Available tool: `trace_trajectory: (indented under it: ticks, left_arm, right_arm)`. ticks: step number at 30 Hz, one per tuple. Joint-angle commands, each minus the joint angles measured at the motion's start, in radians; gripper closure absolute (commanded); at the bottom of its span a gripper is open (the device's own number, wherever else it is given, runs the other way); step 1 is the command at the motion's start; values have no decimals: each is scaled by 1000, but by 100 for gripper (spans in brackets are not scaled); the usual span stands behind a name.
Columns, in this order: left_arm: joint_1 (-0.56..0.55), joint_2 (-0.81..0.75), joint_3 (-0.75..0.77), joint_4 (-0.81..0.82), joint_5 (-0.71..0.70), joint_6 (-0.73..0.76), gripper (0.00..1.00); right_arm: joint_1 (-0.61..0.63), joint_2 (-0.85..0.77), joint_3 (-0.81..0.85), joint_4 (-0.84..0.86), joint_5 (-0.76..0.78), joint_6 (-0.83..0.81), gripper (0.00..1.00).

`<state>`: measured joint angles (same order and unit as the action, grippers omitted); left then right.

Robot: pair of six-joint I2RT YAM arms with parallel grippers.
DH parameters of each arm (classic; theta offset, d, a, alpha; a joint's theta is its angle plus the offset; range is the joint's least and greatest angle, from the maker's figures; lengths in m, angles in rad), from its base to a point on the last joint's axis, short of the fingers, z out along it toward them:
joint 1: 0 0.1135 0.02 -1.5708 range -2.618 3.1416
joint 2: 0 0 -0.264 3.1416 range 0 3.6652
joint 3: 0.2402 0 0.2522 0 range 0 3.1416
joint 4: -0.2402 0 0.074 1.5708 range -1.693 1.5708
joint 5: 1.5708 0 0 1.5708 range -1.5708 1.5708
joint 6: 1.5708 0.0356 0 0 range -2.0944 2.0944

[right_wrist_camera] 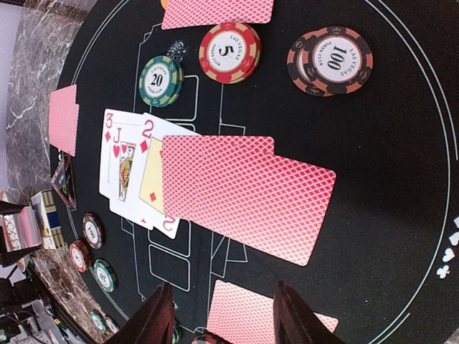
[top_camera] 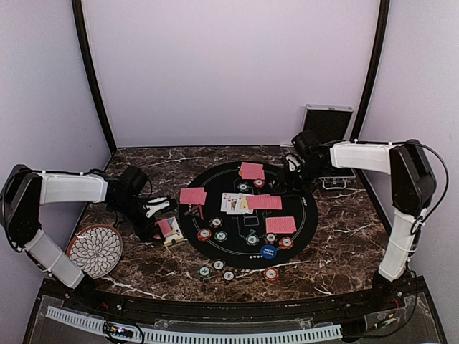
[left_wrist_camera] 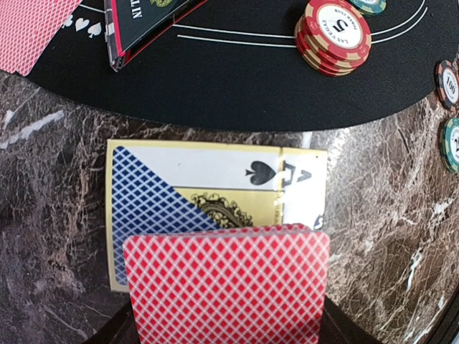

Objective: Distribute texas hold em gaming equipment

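Clamping a stack of red-backed cards (left_wrist_camera: 226,287), the left gripper (top_camera: 159,223) hangs by a card box (left_wrist_camera: 179,186) beside the black mat (right_wrist_camera: 387,179); the right gripper (right_wrist_camera: 226,312), fingers apart and empty, hovers above dealt cards (right_wrist_camera: 247,197) and chips (right_wrist_camera: 229,51) there

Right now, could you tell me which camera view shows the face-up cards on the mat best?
The right wrist view: the face-up cards sit near its centre, readable as three, jack and two, partly under a red-backed card. The top view shows them small and unreadable; the left wrist view misses them.
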<state>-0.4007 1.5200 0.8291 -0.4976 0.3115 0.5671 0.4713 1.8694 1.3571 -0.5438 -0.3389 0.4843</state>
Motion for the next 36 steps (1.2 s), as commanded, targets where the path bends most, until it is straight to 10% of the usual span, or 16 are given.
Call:
trace_trajectory:
  ticks: [1, 17, 36]
  left_arm:
    - [10, 10, 16, 6, 45, -35, 100]
    - [114, 130, 146, 153, -243, -218, 100]
    - [113, 184, 105, 202, -80, -335, 100]
  right_arm:
    - [6, -35, -5, 23, 13, 12, 51]
    - [5, -72, -36, 45, 21, 41, 47]
    - [4, -106, -73, 33, 41, 56, 46]
